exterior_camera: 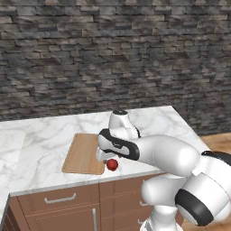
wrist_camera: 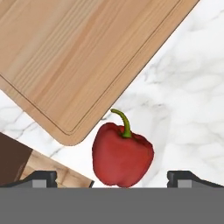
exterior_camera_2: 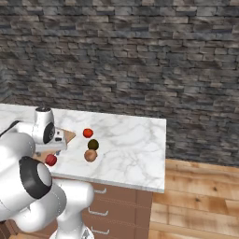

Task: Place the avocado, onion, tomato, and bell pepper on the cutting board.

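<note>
The crimson bell pepper (wrist_camera: 122, 155) with a green stem lies on the marble just off a rounded corner of the cutting board (wrist_camera: 87, 57), near the counter's front edge. My gripper (wrist_camera: 116, 177) hangs over it, open, with a finger far out on each side and neither touching it. From the left base the bell pepper (exterior_camera: 112, 165) sits just right of the cutting board (exterior_camera: 81, 155), under the gripper (exterior_camera: 104, 158). From the right base the bell pepper (exterior_camera_2: 51, 160) shows beside my arm. Further right lie the tomato (exterior_camera_2: 87, 133), avocado (exterior_camera_2: 93, 144) and onion (exterior_camera_2: 90, 155) on bare marble.
The marble counter (exterior_camera: 40, 140) ends close in front of the pepper, with wooden drawers (exterior_camera: 58, 198) below. A stone wall (exterior_camera: 113, 54) runs behind. The counter's right end drops to a wooden floor (exterior_camera_2: 200, 196).
</note>
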